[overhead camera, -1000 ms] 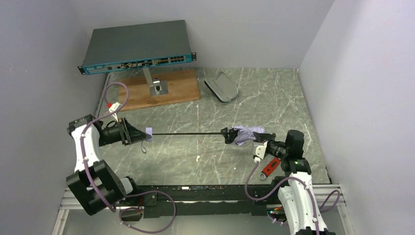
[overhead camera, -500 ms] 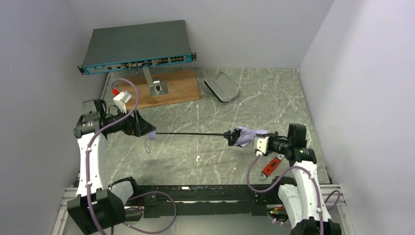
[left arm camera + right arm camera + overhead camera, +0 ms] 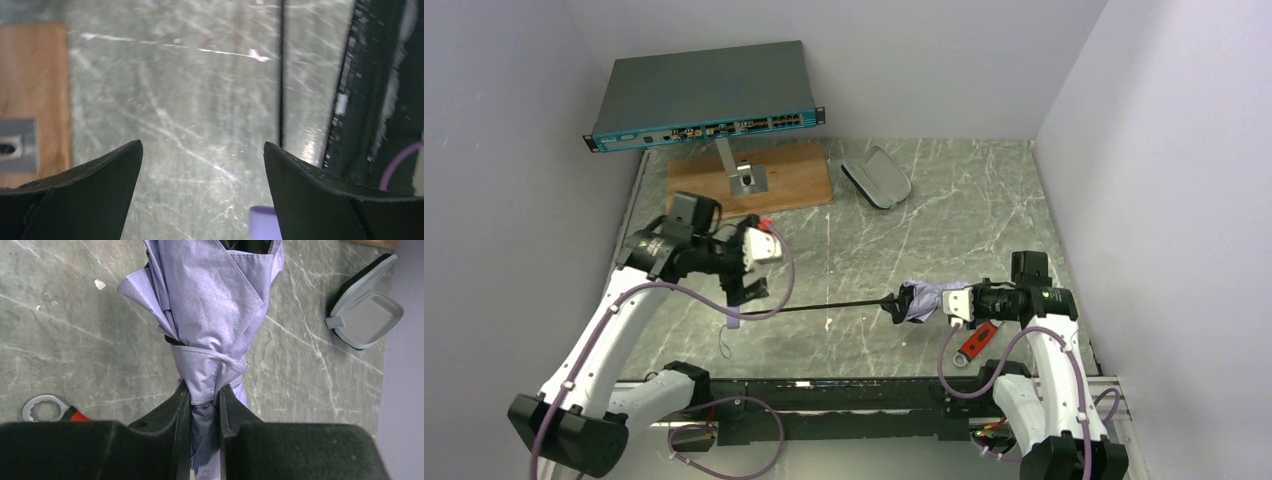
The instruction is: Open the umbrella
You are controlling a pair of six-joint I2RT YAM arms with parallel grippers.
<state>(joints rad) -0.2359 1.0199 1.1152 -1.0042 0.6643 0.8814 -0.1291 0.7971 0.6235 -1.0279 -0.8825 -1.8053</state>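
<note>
While the right gripper (image 3: 202,390) pinches the folded canopy (image 3: 215,315) of the umbrella (image 3: 919,300) near its tip, jaws narrow around the lavender cloth, the left gripper (image 3: 201,150) stands wide with nothing between its fingers. The small lavender handle (image 3: 262,222) sits just beside one of that gripper's fingers. The thin black shaft (image 3: 280,75) runs out ahead of it over the counter (image 3: 175,100) towards the right gripper. The shaft looks drawn out and the canopy is bundled, so the step in hand seems to be moving the left gripper from the handle end along the shaft towards the canopy. Next, I judge, the left gripper must go on along the shaft to the canopy's runner, so the canopy can be pushed open against the right gripper's hold. A wrench (image 3: 45,410) lies just beside the right gripper.
</note>
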